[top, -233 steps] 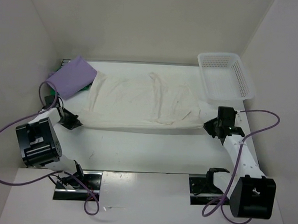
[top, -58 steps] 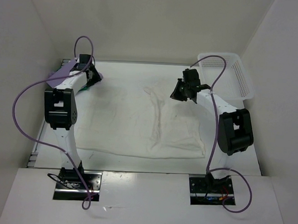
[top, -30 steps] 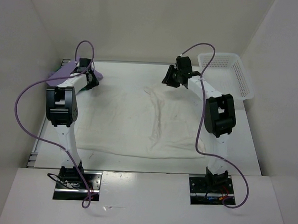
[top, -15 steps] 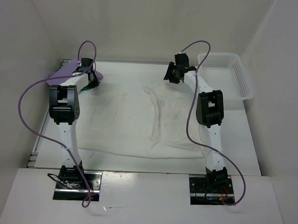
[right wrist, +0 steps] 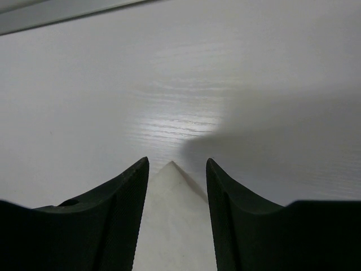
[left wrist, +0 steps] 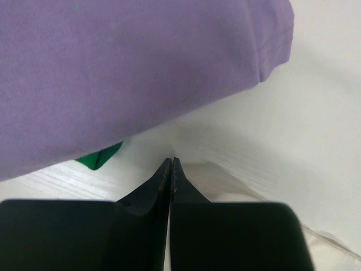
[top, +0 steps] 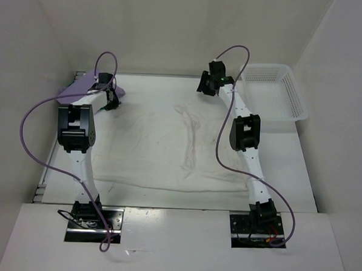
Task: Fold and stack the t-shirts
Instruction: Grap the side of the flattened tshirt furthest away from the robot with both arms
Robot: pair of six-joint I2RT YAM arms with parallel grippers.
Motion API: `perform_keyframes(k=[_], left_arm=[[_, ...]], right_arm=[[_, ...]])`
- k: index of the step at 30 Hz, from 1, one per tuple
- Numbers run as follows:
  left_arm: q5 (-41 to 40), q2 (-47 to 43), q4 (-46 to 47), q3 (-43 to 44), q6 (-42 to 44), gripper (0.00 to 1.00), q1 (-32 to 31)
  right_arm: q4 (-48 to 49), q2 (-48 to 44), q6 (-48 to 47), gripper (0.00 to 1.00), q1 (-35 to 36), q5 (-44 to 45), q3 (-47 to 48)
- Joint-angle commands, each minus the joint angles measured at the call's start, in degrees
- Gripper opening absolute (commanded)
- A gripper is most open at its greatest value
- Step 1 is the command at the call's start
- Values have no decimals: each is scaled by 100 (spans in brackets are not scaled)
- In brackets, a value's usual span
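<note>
Top view, left to right. A light purple fabric t-shirt (top: 79, 87), folded, lies at the far left corner of the white worktop (top: 159, 87). The left wrist view shows a sliver of a bright green fabric t-shirt (left wrist: 100, 156) protruding from beneath the purple one. Just right of this pile, the left end effector (top: 112, 99) sits low at the far left edge of a white fabric t-shirt (top: 162, 143). Its two fingers are pressed together, tips meeting at a raised fold of white cloth; whether cloth lies between them cannot be told. The white t-shirt is spread flat and wrinkled over the middle of the worktop, its near hem close to the arm bases. At its far right corner stands the right end effector (top: 209, 86). Its fingers are apart, straddling a pointed corner of the white cloth without touching it. A white plastic mesh basket (top: 266, 67) occupies the far right corner, apart from the shirt.
</note>
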Motion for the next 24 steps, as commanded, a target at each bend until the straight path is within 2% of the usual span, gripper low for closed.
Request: perform_keyframes(k=[1,12,17,21,24], left_arm=[[-77,-354,43,-114,85,0,-19],[-24,-521,43,-220,85,0,-19],[81,-583,43,-272,85,0,-19],[82,-635,43,-272,85,0,-19],[134,-635,43,-272,32,0,-19]], right_arm=[[-341,142,-149,50,51,-51,385],[-226,379,-87,46,261,-315,385],[-226,493,-34,33,315,-281,385],[-226,441,27,8,315,-113,499],[-279,379,106,0,315,-174,709]])
